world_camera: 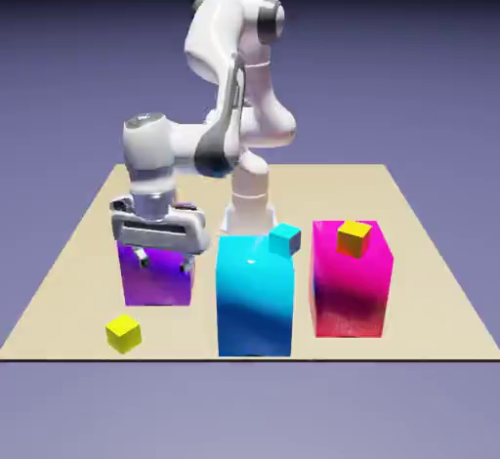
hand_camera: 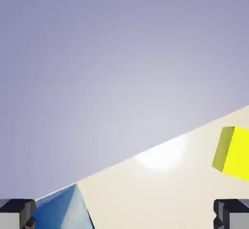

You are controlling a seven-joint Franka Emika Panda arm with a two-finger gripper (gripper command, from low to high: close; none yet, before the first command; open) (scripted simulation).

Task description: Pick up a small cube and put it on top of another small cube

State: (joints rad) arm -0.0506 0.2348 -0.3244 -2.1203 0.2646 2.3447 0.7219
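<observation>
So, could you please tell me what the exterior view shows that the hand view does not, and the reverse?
Only the exterior view shows the arm, the tiny cyan cube atop the big cyan block, the magenta block carrying an orange-tinted yellow cube, and the purple block.

Only the hand view shows the grey fingertips close up, wide apart, with nothing between them.

Both show the table, the lemon-yellow cube and the backdrop.

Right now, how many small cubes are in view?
3. A plain yellow cube lies on the table near the front edge, at the exterior view's left. A teal cube sits atop the tall cyan block. An orange-sided yellow cube sits atop the magenta block. Others may hide behind blocks.
</observation>
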